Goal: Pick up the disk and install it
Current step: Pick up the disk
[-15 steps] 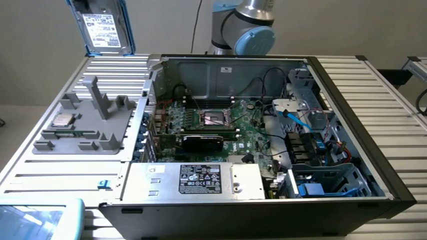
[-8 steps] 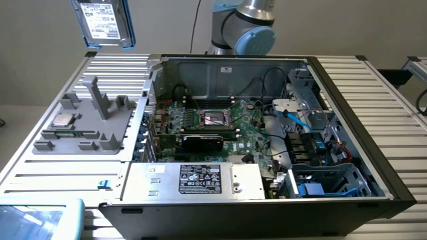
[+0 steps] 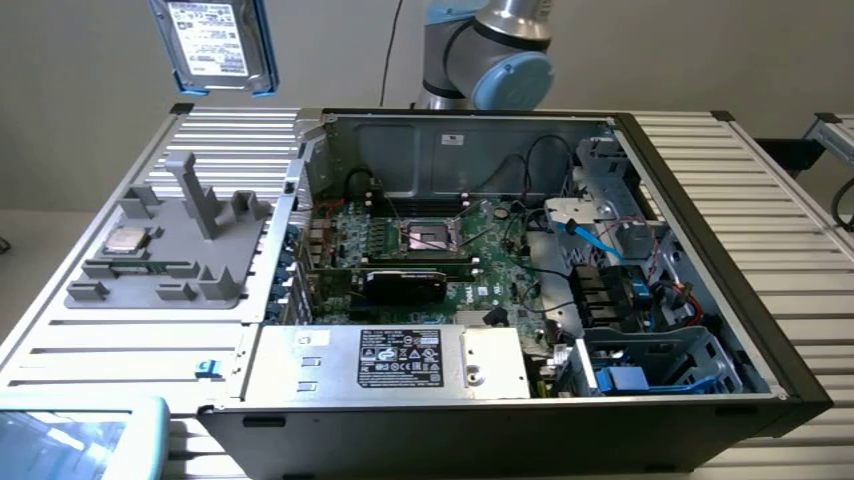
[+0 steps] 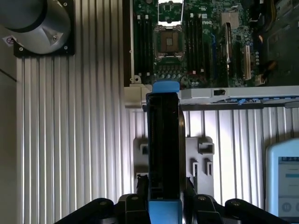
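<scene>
Gripper [image 4: 166, 198] fingers were clamped on either flat face of the disk [image 4: 163, 135], gripping it at one short end. In the exterior view the disk [image 3: 214, 42] hung high in the air, clear of everything, over the far left of the ribbed table [image 3: 781, 200], above the grey fixture [image 3: 174, 250] that stands left of the open computer case [image 3: 534, 270].

By the look of it, the pick-up was done and the carry was in hand; the install was not yet done. Seating the drive would call for travel to the right across the case and a turn to line it up with a bay, probably the drive cage [image 3: 654, 365] at the near right, though which slot I cannot tell.

Its long axis ran nearly upright, the free end pointing down at the table with a slight tilt. The labelled face was turned toward the exterior camera, with the blue bracket running down both long edges.
</scene>
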Robot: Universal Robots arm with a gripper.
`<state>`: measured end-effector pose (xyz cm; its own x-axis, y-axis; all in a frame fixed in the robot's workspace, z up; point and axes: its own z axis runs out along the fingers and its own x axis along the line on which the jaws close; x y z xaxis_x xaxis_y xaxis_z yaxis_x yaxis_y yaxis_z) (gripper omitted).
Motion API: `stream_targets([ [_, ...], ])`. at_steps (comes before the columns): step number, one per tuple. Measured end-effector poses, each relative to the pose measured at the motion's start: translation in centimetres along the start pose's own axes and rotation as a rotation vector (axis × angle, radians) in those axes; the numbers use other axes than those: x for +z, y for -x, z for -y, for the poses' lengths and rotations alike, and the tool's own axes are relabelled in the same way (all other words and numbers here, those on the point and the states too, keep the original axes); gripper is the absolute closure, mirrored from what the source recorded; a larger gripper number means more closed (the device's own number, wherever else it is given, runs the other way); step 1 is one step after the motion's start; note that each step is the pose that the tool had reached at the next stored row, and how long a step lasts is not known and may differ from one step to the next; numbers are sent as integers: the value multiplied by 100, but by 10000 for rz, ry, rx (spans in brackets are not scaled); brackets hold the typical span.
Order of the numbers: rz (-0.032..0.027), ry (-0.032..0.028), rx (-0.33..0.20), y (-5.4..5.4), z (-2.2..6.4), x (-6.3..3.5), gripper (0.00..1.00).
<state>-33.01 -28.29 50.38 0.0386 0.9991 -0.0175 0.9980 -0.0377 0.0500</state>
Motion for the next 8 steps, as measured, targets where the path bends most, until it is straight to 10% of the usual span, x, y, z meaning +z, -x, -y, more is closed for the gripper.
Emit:
stream_targets([
  [8,-1,-24,-1,108,-187,-59,63],
])
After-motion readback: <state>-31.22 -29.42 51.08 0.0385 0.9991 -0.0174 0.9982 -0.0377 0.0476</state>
